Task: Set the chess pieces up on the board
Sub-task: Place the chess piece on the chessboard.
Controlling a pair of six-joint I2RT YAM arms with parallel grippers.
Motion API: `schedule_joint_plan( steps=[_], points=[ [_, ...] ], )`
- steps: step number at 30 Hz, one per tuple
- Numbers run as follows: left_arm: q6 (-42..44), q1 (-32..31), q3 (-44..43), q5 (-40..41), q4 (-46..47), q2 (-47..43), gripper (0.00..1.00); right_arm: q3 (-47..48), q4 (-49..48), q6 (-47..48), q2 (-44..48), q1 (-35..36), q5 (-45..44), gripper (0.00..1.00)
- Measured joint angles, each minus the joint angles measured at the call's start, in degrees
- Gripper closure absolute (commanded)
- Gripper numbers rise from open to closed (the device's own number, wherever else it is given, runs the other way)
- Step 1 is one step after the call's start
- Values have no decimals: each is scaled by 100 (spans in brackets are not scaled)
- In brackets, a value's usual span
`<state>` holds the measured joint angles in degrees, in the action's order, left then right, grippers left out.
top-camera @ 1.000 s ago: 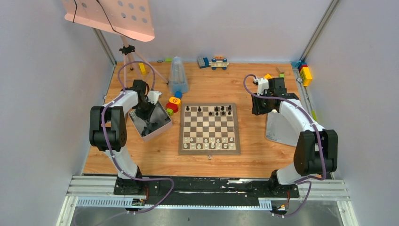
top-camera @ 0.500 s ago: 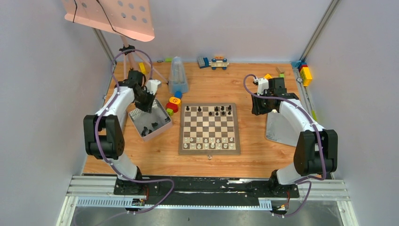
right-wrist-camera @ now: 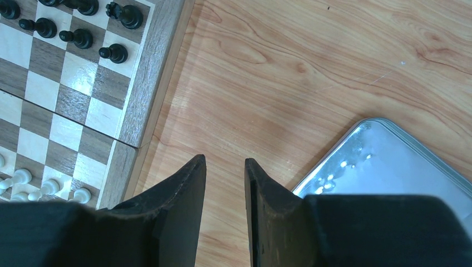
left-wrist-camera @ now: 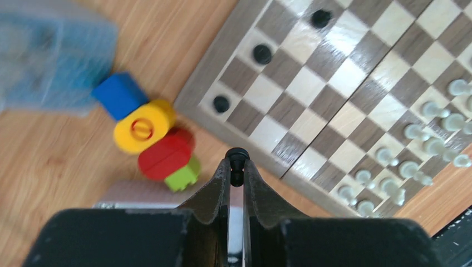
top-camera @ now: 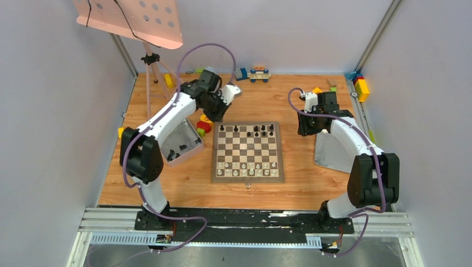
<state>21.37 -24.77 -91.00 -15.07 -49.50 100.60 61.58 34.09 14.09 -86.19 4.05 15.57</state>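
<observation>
While the left end effector [left-wrist-camera: 237,171] is pressed onto one small black piece [left-wrist-camera: 238,153], knob poking out past the fingertips, it hangs over the table [top-camera: 183,183] just off the far-left corner of the board [top-camera: 214,161]. Toy blocks [left-wrist-camera: 143,129] sit right beside that spot.

Right end effector [right-wrist-camera: 225,167]: jaws spread, nothing between them. It's parked over bare wood between the board's right edge and the right tray [right-wrist-camera: 384,161].

Progress, my read:
- white pieces [top-camera: 247,166]: both near rows look filled, so done or close to it. Too small to verify the order.
- black pieces on the board [top-camera: 256,130]: a fair number on the far rows, nearly half the squares there bare.
- spare black pieces [top-camera: 177,150] lie in the left tray [top-camera: 187,159], well apart from the board.

So past halfway, and what's left is all black. The held piece is near the far-left corner square, which is already occupied; the free squares lie further along the far rows.
</observation>
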Motion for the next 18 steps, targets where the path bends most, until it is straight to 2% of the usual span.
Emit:
schedule_joint_plan(
  steps=[8, 18],
  points=[
    [-55, -935, -807, 28, -57, 1307, 92, 0, 7, 0, 0, 0, 0, 68],
    [-94, -1303, -1497, 105, -208, 2212, 90, 0, 59, 2, 0, 0, 0, 68]
  ],
)
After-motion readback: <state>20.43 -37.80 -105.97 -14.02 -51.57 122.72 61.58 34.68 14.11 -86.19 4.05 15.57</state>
